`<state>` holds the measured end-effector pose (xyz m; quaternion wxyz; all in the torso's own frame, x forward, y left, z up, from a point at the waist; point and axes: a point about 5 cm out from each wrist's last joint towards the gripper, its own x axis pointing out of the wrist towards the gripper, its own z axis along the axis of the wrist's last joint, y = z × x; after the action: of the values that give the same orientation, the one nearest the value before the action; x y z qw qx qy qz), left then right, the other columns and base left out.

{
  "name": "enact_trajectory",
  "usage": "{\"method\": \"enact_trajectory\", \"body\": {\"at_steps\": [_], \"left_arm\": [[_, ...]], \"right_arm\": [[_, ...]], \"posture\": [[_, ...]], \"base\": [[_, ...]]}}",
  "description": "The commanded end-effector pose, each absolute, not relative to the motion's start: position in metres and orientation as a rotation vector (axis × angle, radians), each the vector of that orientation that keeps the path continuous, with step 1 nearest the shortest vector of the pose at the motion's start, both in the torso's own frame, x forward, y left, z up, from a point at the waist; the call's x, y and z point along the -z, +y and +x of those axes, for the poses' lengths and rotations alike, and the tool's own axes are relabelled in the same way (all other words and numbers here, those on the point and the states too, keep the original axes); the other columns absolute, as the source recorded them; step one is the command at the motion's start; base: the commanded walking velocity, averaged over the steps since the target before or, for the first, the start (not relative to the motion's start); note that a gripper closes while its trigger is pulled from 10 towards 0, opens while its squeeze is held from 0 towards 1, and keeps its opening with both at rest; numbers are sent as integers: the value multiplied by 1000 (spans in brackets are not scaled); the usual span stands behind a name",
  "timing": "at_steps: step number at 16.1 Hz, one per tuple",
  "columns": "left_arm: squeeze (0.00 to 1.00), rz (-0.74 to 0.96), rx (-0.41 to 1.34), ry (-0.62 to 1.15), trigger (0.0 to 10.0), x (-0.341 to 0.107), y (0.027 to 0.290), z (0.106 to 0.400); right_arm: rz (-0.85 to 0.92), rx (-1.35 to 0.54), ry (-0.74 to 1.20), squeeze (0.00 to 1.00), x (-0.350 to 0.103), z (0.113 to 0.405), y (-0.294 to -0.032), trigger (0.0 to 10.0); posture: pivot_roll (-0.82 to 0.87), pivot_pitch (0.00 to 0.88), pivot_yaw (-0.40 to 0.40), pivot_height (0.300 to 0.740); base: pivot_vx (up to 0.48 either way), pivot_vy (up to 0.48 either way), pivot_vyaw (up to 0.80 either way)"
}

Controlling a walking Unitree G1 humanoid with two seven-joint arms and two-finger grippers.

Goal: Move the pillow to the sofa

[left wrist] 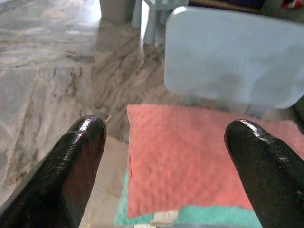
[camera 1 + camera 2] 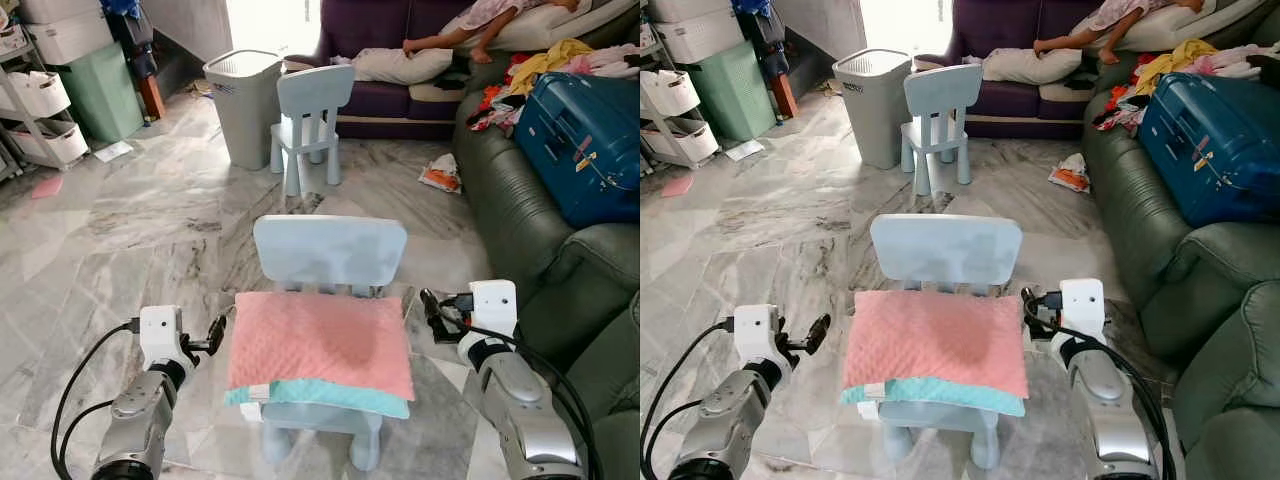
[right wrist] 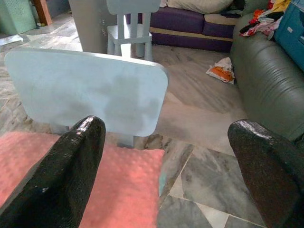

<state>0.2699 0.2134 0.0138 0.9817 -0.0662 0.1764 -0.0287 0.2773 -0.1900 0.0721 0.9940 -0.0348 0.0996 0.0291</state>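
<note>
A pink pillow (image 2: 320, 345) with a teal underside lies flat on the seat of a small pale blue chair (image 2: 330, 250) right in front of me. My left gripper (image 2: 214, 336) hovers open just off the pillow's left edge, and in the left wrist view the pillow (image 1: 190, 156) sits between the spread fingers (image 1: 80, 156). Beside the pillow's right edge my right gripper (image 2: 432, 308) is also open, with the pillow corner (image 3: 128, 175) and chair back (image 3: 90, 90) ahead of it. A dark green sofa (image 2: 510, 210) runs along my right.
A blue suitcase (image 2: 585, 140) and loose clothes (image 2: 545, 65) lie on the green sofa. A person (image 2: 470, 30) lies on the purple sofa (image 2: 390, 100) at the back. A second small chair (image 2: 310, 120) and a grey bin (image 2: 245, 105) stand ahead; shelves (image 2: 40, 95) at the left.
</note>
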Motion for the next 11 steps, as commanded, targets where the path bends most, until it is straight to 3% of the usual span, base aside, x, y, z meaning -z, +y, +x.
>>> {"method": "enact_trajectory", "body": {"at_steps": [1, 11], "left_arm": [[0, -108, 68, 385, 10000, -7, 216, 266], [0, -141, 86, 343, 10000, -9, 203, 257]], "right_arm": [[-54, -54, 216, 0, -68, 275, -191, 10000], [-68, -50, 226, 0, -66, 265, -200, 10000]], "posture": [[-107, 0, 24, 720], [-92, 0, -15, 720]], "base": [[0, 0, 0], [0, 0, 0]]}}
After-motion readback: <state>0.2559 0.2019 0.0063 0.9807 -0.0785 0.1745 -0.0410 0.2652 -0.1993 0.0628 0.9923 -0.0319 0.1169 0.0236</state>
